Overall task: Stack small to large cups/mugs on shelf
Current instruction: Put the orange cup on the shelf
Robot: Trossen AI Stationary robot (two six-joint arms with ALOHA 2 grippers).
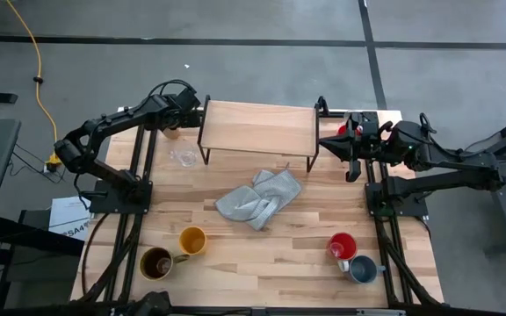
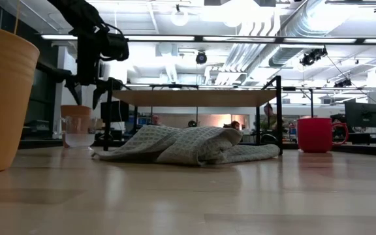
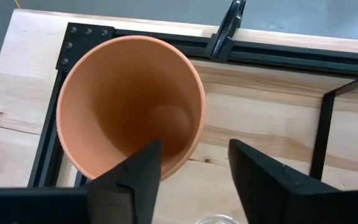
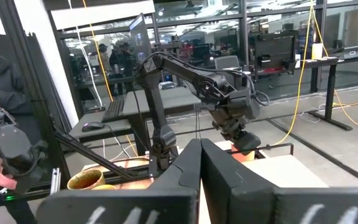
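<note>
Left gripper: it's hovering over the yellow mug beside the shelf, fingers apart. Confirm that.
Wrong cup. The left gripper hovers, fingers apart, over the peach-orange tumbler beside the shelf, as the left wrist view shows. The yellow mug sits at the table's near edge.

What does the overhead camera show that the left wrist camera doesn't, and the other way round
Only the high view shows the whole layout: the shelf top empty, the grey cloth in front of it, the yellow mug and brown mug near the front left, a red mug and grey-blue mug front right, and the right gripper beside the shelf.

Only the left wrist view looks down into the peach-orange tumbler, which is empty, with one finger over its rim.

Both show the left gripper at that tumbler, near the table's back left corner.
</note>
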